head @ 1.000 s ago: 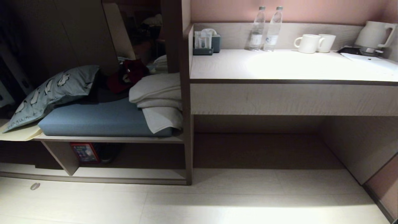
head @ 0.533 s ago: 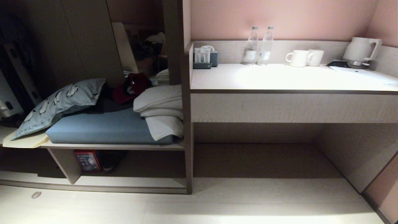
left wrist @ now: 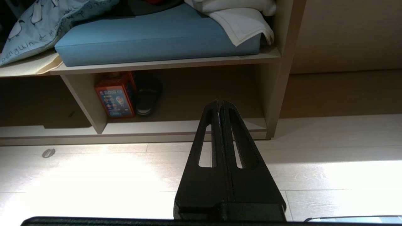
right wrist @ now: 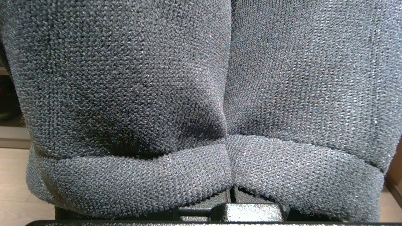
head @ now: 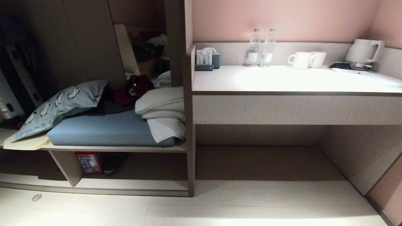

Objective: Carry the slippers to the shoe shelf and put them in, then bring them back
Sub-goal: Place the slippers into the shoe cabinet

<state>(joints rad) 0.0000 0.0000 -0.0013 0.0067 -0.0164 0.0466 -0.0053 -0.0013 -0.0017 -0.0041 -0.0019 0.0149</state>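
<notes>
The dark blue-grey knitted slippers fill the right wrist view, lying side by side and pressed together. My right gripper is shut on them; only the base of its fingers shows beneath the fabric. The shoe shelf is the low compartment under the cushioned bench at the left, with a pale base board and one slanted divider. In the left wrist view the shoe shelf lies ahead, and my left gripper hangs shut and empty above the pale floor in front of it. Neither arm shows in the head view.
A red box and a black shoe stand in the shelf beside the divider. Above it lie a blue cushion, a pillow and folded towels. To the right, the desk carries bottles, mugs and a kettle.
The whole head view has slid downward in the picture, showing more wall above the desk: the camera moved, not the furniture. Most of that shift came in the first half second.
</notes>
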